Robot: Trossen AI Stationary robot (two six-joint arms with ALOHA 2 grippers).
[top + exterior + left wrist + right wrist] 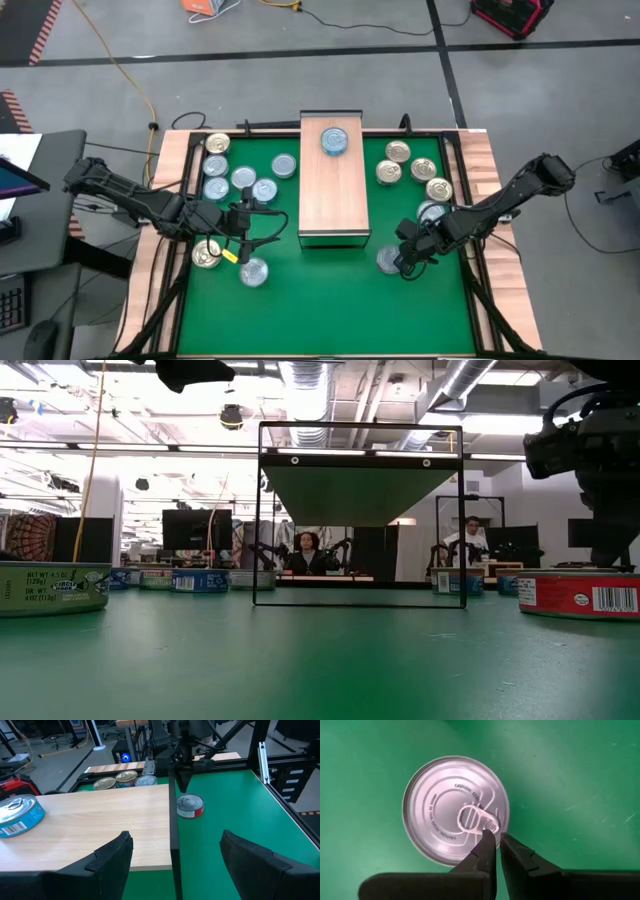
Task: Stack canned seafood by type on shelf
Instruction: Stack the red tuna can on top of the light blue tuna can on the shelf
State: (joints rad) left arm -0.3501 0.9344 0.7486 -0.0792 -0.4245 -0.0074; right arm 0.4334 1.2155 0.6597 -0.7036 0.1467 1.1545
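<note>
The long light-wood rectangular shelf [334, 178] stands in the middle of the green mat [320, 310] on the tabletop, its long axis running near to far. One blue-sided round tin with a silver top [335, 140] sits on the shelf's far end; the rest of the plank top is bare

Left of the shelf lies a cluster of small flat tins: a gold-topped tin [217, 144] at the far left, blue-silver tins [243, 178] beside it, another gold-topped tin [207, 254] nearer, and a silver-topped tin [254, 271] just near of the left arm. Right of the shelf, gold-tan tins [398, 152] form a group reaching towards the right edge

The silver-topped tin with a red side label [455, 810] rests on the mat just near of the shelf's near right corner. The right gripper [495, 840] hangs directly over it, fingers almost pressed together with only a thin slit between them, tips at the tin's pull tab, pinching nothing I can make out

The left gripper [243, 219] hovers left of the shelf's near end, fingers [112, 855] spread wide and empty, facing the shelf's side

Beyond the tabletop, a seated person [305, 555] shows in the room
</note>
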